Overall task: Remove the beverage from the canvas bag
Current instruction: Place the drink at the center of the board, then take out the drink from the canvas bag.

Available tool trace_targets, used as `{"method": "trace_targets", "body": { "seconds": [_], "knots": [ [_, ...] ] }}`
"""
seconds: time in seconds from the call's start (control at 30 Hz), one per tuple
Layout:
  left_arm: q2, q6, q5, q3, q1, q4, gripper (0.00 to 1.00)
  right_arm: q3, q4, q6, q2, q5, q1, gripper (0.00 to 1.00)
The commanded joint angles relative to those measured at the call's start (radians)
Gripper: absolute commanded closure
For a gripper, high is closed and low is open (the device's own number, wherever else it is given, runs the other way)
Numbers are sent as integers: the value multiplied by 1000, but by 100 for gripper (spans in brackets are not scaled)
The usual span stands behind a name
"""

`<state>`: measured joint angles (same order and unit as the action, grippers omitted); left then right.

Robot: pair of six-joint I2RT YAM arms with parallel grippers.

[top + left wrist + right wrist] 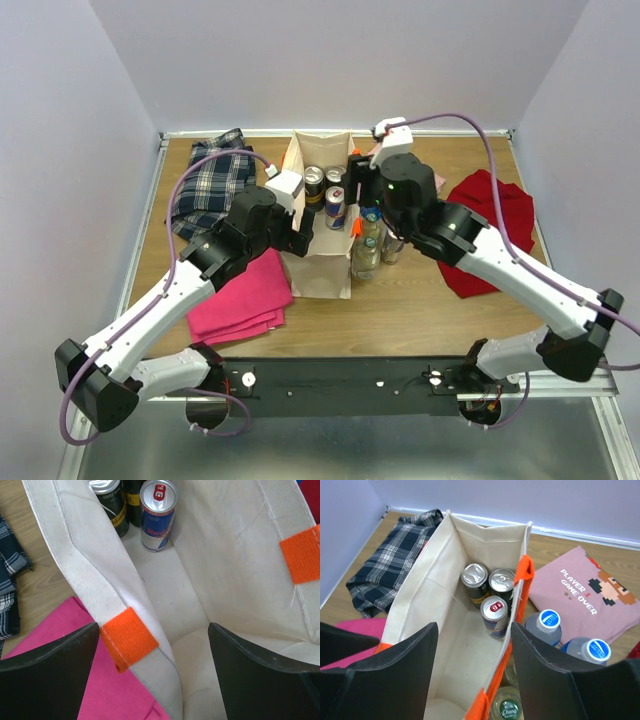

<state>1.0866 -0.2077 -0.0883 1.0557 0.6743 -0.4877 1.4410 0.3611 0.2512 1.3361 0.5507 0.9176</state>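
Spreads the left gripper (152, 630) to its widest, astride the left long wall of the canvas bag (235, 550) at the bag's near end. Clamps nothing there, with only that wall and an orange handle strap (129, 639) in the gap. Hangs the right gripper (472, 630) over the bag's open mouth, released, jaws apart and empty: one finger above the bag's inside, the other above its right wall and orange handle (522, 575).

Stands the bag upright and open on the table (420, 310). Holds three beverage cans inside, upright and bunched at the bag's far end: a blue-and-silver can (495, 614) on the near side of the bunch, just beside the right wall, and two dark cans (476, 580) side by side behind it, against the far wall.

Outside the bag, just beside its right wall: clear bottles (550, 620), two blue-capped and one green-capped. Right of the bag, beyond the bottles: a pink printed T-shirt (580, 595) lying flat, and farther right a red cloth (495, 230). Left of the bag: a folded pink cloth (240, 300) by its near end, seen beneath the left gripper's outer finger, and a plaid cloth (212, 185) by its far end.
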Motion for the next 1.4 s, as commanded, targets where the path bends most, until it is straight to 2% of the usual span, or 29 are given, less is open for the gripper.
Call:
{"method": "trace_targets", "body": {
  "seconds": [0.0, 0.3, 0.37, 0.4, 0.53, 0.6, 0.73, 0.8, 0.83, 0.93, 1.2, 1.23, 1.37],
  "knots": [
    [-50, 8, 53, -29, -1, -14, 1, 139, 84, -47, 135, -15, 10, 32],
    [-88, 8, -2, -46, -1, -32, 1, 344, 185, -44, 363, -92, 9, 32],
    [-88, 8, -8, -46, -1, -32, 4, 380, 203, -38, 393, -98, 10, 32],
    [-86, 7, -14, -45, -1, -32, 6, 389, 219, -33, 415, -101, 9, 32],
    [-74, 5, -34, -36, -1, -40, 28, 409, 225, -23, 442, -107, 9, 32],
    [-76, 5, -45, -34, -1, -43, 32, 398, 220, -18, 442, -112, 9, 32],
    [-96, 7, -73, -39, -1, -46, 53, 384, 208, -12, 439, -113, 9, 33],
    [-100, 8, -83, -40, -1, -49, 60, 381, 207, -12, 437, -112, 9, 33],
    [-103, 10, -85, -39, -1, -52, 70, 381, 207, -12, 437, -112, 9, 33],
    [-105, 20, -84, -34, -1, -63, 83, 380, 210, -12, 440, -115, 9, 33],
    [-146, 50, -74, -25, -1, -72, 90, 377, 213, -6, 449, -140, 9, 33],
    [-151, 51, -71, -25, -1, -74, 93, 375, 214, -4, 454, -143, 9, 33],
    [-162, 53, -53, -31, -1, -80, 94, 384, 222, 0, 468, -156, 9, 33]
  ]
}}
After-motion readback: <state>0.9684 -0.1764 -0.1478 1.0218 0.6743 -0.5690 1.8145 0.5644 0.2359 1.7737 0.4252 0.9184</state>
